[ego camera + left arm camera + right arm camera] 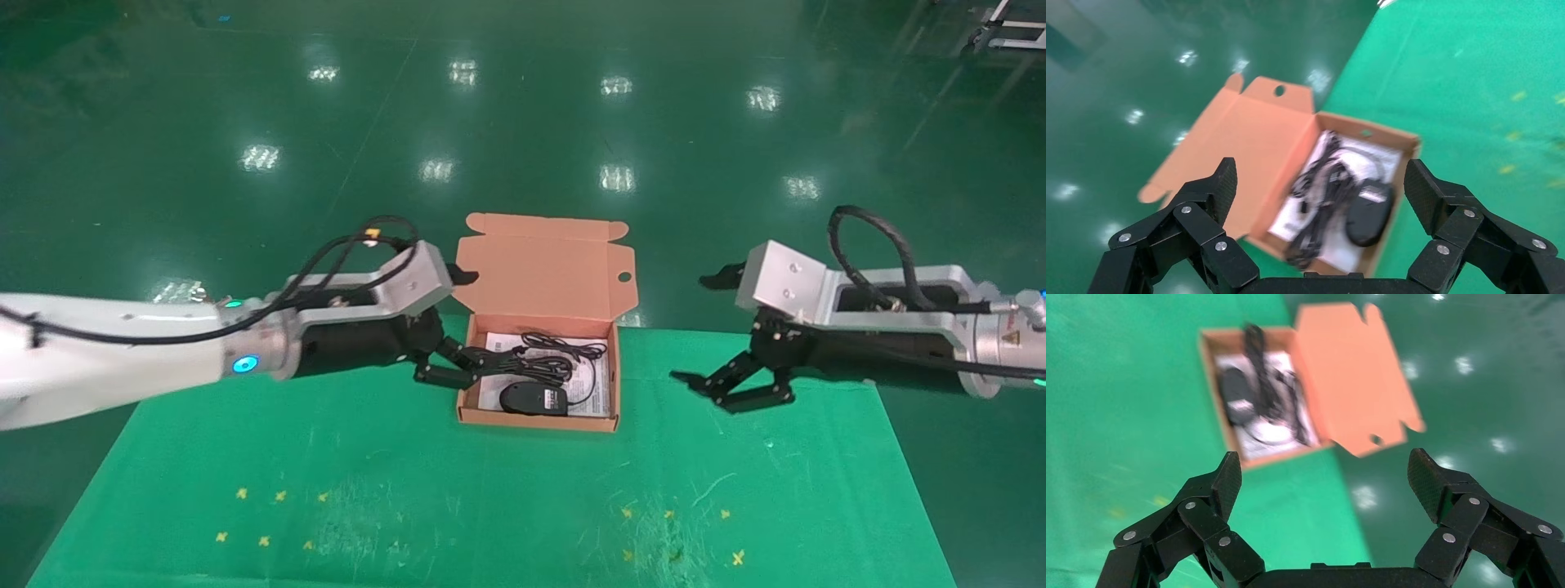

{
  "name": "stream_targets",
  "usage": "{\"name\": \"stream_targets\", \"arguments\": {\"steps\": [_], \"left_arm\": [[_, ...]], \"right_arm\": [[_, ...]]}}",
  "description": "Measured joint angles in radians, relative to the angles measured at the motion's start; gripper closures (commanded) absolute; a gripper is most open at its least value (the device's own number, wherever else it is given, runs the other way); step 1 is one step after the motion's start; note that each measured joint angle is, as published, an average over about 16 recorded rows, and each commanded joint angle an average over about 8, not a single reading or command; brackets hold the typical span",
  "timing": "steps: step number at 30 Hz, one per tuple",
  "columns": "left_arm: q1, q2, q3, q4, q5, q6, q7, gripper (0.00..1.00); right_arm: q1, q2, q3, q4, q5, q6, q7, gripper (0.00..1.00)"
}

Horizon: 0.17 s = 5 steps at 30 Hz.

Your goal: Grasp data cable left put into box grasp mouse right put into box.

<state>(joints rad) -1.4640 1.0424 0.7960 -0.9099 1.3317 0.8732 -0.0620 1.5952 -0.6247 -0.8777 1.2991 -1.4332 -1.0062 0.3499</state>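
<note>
The orange-brown box (535,420) stands open at the far middle of the green mat, lid (543,269) raised. The black mouse (533,399) lies inside near the front wall. The bundled data cable (535,365) lies behind it on the white sheet. My left gripper (480,318) is open and empty, hovering at the box's left wall. Its wrist view shows the open gripper (1319,177) above the box (1364,131), mouse (1367,211) and cable (1321,202). My right gripper (695,329) is open and empty, held off to the right of the box. Its wrist view shows the open gripper (1324,459), with the box (1214,340), mouse (1236,392) and cable (1260,373) farther off.
The green mat (490,506) carries small yellow cross marks (270,518) near its front. The box sits at the mat's far edge, with glossy green floor (523,122) beyond and to both sides.
</note>
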Motion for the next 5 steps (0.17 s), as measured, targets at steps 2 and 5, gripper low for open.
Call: {"name": "stream_targets", "arguments": {"steps": [2,5], "left_arm": [[0.013,-0.014,-0.017,-0.012,-0.020,0.020,-0.004,0.00],[0.032,-0.035,-0.042,-0.031,-0.049,0.051,-0.010,0.00]], "right_arm": [[-0.017,0.000,0.019,0.000,0.023,-0.016,-0.005,0.00],[-0.042,0.001,0.048,-0.001,0.056,-0.039,-0.013,0.00]]}}
